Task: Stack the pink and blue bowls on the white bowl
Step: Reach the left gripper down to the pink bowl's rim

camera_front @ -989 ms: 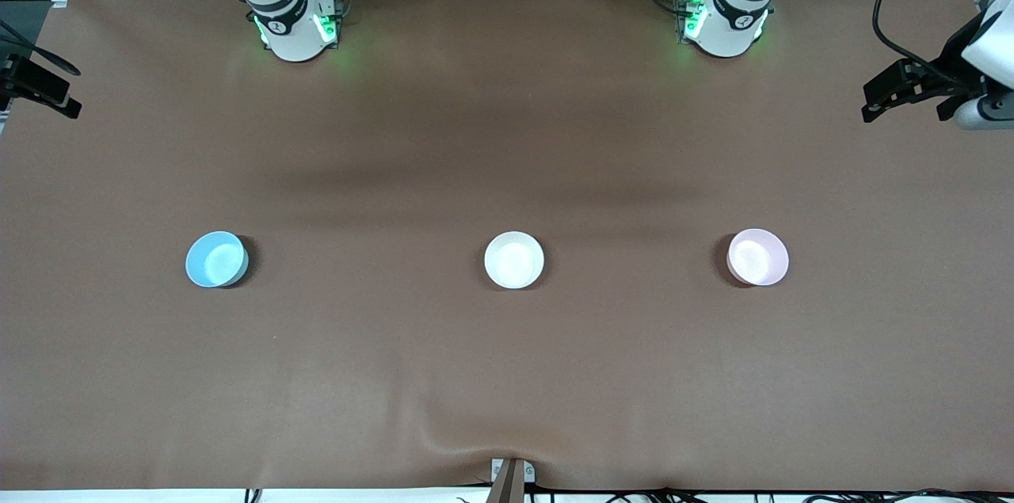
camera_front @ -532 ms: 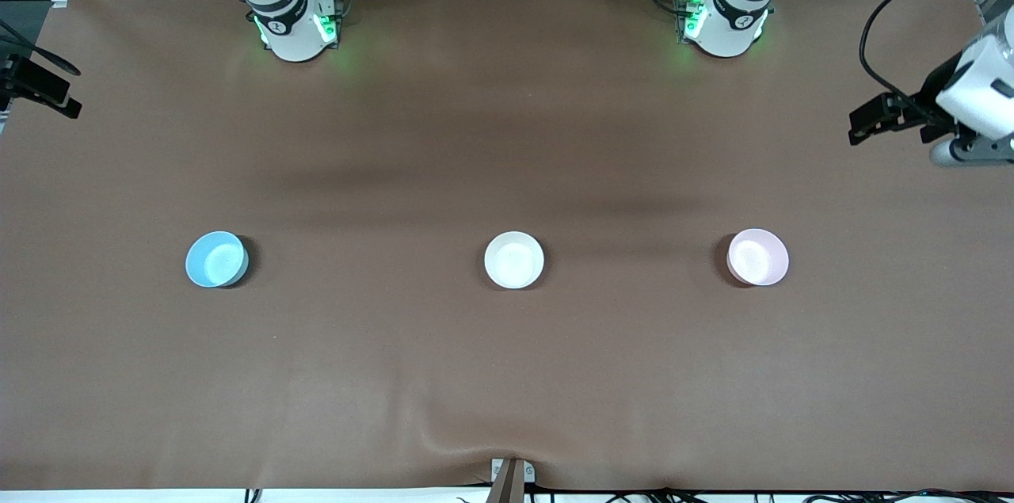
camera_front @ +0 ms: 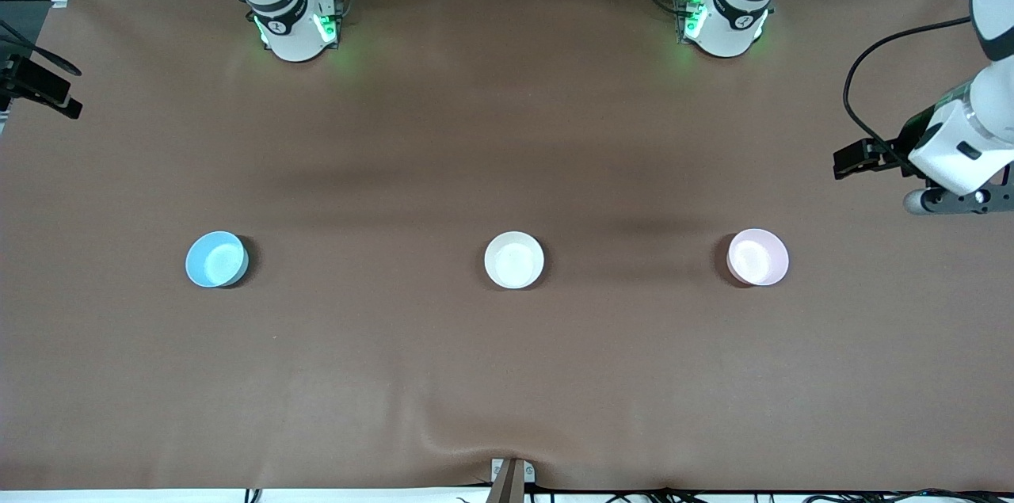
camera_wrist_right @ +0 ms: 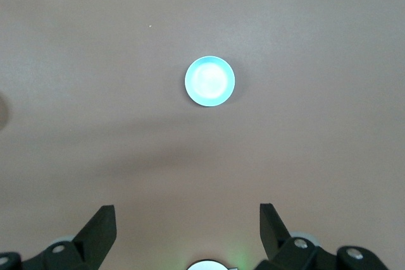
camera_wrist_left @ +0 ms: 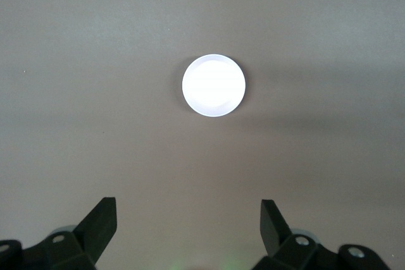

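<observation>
Black fingers of the left tool (camera_wrist_left: 188,210) stand spread wide with nothing between them. It hangs over bare bench (camera_front: 507,376) at the frame edge by the left arm's end, at mid-height in the front view. Its wrist view shows one bowl, washed pale by glare; from the position, probably the pink bowl (camera_front: 758,257).

The right tool (camera_wrist_right: 188,214) is equally wide and empty. It hangs high, with the blue bowl (camera_wrist_right: 209,81) in the middle of its view. That arm appears to be waiting.

- Three bowls sit in one row across the lower middle of the front view, well apart.
- The blue one is toward the right arm's end, the white bowl (camera_front: 514,259) is dead centre, and the pink is toward the left arm's end.
- All are upright with mouths up. Being round, they have no long axis in plan, only the vertical one, so any approach angle serves.

Handling, as a guess:
- Light and rigid, with a glossy, slippery wall; they may chip if dropped.
- Best hold is a pinch on the rim, one finger inside and one outside.
- Lower each bowl level so it nests.
</observation>
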Available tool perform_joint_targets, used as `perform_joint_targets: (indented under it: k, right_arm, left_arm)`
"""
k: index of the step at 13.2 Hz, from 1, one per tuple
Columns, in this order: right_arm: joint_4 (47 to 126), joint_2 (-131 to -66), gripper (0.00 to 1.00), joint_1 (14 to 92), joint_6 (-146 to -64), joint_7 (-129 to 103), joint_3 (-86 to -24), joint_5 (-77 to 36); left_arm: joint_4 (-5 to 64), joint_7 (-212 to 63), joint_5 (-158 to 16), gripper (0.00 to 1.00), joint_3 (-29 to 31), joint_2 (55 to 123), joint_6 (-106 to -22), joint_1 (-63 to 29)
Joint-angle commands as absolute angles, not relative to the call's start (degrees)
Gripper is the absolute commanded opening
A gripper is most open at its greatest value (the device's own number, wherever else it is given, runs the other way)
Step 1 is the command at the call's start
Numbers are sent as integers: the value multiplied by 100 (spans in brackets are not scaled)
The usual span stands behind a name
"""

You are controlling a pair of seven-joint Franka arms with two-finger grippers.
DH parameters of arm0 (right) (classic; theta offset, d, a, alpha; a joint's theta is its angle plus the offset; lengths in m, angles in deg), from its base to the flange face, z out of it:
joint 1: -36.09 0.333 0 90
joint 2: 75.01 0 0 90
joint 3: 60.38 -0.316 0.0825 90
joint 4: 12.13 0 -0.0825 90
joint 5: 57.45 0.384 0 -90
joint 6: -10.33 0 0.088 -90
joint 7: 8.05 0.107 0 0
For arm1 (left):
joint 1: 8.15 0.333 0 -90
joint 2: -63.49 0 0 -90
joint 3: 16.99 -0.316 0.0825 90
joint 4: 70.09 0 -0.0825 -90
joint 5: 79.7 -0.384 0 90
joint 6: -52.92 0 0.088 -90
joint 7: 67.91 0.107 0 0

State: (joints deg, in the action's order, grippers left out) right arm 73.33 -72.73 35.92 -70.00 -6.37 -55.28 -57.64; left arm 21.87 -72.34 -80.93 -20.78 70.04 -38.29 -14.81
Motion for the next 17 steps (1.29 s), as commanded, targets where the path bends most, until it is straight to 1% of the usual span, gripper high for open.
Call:
perform_joint_targets:
  k: [1, 3, 4, 7, 10, 12, 15, 17]
  right_arm:
    - [7304, -7281, 100, 3573, -6992, -673, -5546, -5709]
    - [7304, -7281, 100, 3573, -6992, -673, -5546, -5709]
    - [7304, -7281, 100, 3573, -6992, -673, -5546, -5709]
    - [7304, -7281, 100, 3573, -6992, -673, -5546, -5709]
    - [7304, -7281, 100, 3573, -6992, -673, -5546, -5709]
    - [7295, -7290, 100, 3574, -7009, -673, -5546, -5736]
    - [7286, -7290, 100, 3556, -7009, -673, -5546, -5745]
    - [7286, -7290, 100, 3573, -7018, -673, -5546, -5745]
  left_arm:
    - [2140, -7133, -8023, 100, -2068, 7376, -4015, -1360]
    - [2184, -7133, -8023, 100, -2068, 7640, -4216, -1334]
    - [2324, -7142, -8023, 100, -2068, 7676, -4470, -1290]
    - [2938, -7142, -7944, 100, -2060, 7703, -5427, -1237]
    - [3703, -7134, -7742, 100, -2060, 7703, -6455, -1079]
    - [4073, -7125, -7742, 100, -2060, 7816, -7019, -1000]
    - [4074, -7133, -7707, 99, -2060, 8141, -7222, -991]
    - [4083, -7125, -7523, 91, -2060, 8466, -7494, -816]
